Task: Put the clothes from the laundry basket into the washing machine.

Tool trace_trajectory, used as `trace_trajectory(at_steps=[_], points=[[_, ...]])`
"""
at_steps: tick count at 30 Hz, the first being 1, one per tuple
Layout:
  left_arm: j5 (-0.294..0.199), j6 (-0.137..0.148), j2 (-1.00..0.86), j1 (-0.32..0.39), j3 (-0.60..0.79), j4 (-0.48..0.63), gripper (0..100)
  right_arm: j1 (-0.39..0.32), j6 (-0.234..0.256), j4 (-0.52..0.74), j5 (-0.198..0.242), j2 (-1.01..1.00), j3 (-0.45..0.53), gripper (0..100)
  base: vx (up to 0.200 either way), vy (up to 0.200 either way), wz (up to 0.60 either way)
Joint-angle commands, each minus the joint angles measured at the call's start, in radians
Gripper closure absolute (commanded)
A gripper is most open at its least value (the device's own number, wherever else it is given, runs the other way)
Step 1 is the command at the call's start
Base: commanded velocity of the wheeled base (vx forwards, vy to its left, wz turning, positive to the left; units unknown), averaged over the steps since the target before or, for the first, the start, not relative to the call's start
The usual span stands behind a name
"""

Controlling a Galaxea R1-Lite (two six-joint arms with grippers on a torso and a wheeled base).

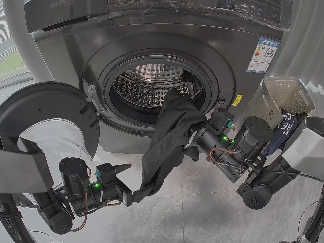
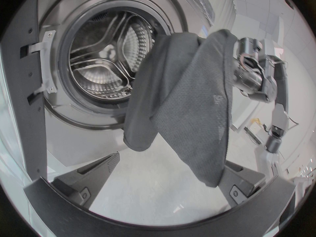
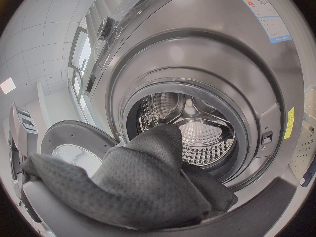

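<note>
A black garment point(image 1: 168, 135) hangs in front of the washing machine's open drum point(image 1: 152, 85). My right gripper point(image 1: 185, 122) is shut on its upper part at the lower right of the drum mouth, and the cloth point(image 3: 141, 175) drapes over the gripper, with a fold reaching into the opening. My left gripper point(image 1: 135, 181) is lower, near the floor and open; one finger point(image 2: 240, 181) touches the garment's point(image 2: 191, 99) hanging end. The laundry basket point(image 1: 287, 95) stands tilted to the right of the machine with a dark blue garment point(image 1: 283, 132) in it.
The machine's round door point(image 1: 47, 112) is swung open to the left, just above my left arm. Pale tiled floor point(image 1: 202, 206) lies below the drum. The basket's perforated wall point(image 3: 306, 142) stands close by the machine's right side.
</note>
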Motion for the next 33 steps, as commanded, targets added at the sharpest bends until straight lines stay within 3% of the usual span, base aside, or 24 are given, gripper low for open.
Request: trace_trajectory(at_steps=[1,12,21,28,33], points=[[-0.032,0.028,-0.006,-0.038,0.070,0.001,0,-0.005,-0.001,-0.001,0.000,0.004,-0.005,100,0.000,0.000,0.00],[-0.082,0.031,-0.111,-0.048,0.021,0.001,0,-0.006,0.000,0.001,-0.003,0.007,-0.002,100,0.000,0.000,0.00],[-0.039,-0.021,-0.154,-0.034,-0.099,0.001,0,-0.011,0.000,0.001,-0.012,0.007,-0.002,100,0.000,0.000,0.00],[-0.048,-0.007,-0.154,-0.045,-0.019,0.001,0,-0.058,0.000,-0.001,-0.011,0.019,-0.003,100,0.000,0.000,0.00],[-0.046,-0.008,-0.144,-0.061,-0.035,0.001,0,-0.049,0.000,-0.001,-0.012,0.019,-0.005,100,0.000,0.000,0.00]])
